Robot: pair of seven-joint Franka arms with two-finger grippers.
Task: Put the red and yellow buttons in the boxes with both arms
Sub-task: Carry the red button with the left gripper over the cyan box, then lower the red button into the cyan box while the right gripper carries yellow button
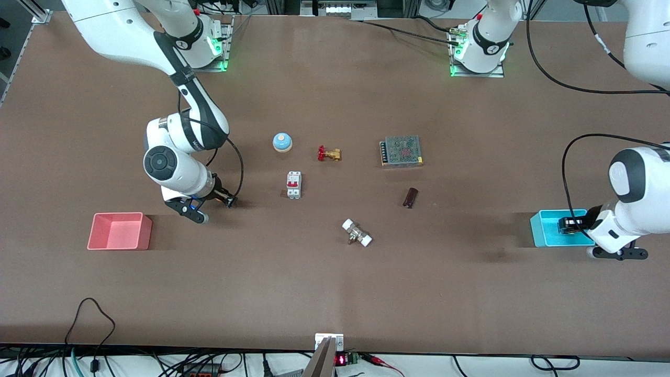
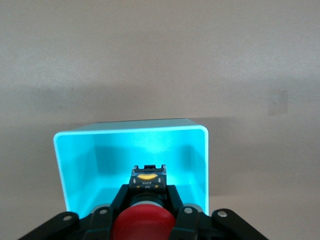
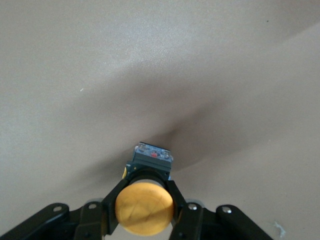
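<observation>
My left gripper (image 1: 568, 225) is shut on the red button (image 2: 145, 223) by its black body and holds it over the cyan blue box (image 1: 540, 229). In the left wrist view the gripper (image 2: 147, 192) is just above the box's open inside (image 2: 95, 160). My right gripper (image 1: 229, 200) is shut on the yellow button (image 3: 145, 207), which still stands on bare table, beside the pink-red box (image 1: 119, 231) toward the table's middle. In the right wrist view the gripper (image 3: 146, 186) clamps the button's black body. The pink-red box is empty.
Around the table's middle are a blue dome bell (image 1: 282, 141), a brass valve with a red handwheel (image 1: 328, 153), a grey mesh-topped unit (image 1: 402, 151), a white and red breaker (image 1: 293, 185), a dark brown block (image 1: 410, 197) and a white-ended fitting (image 1: 357, 233).
</observation>
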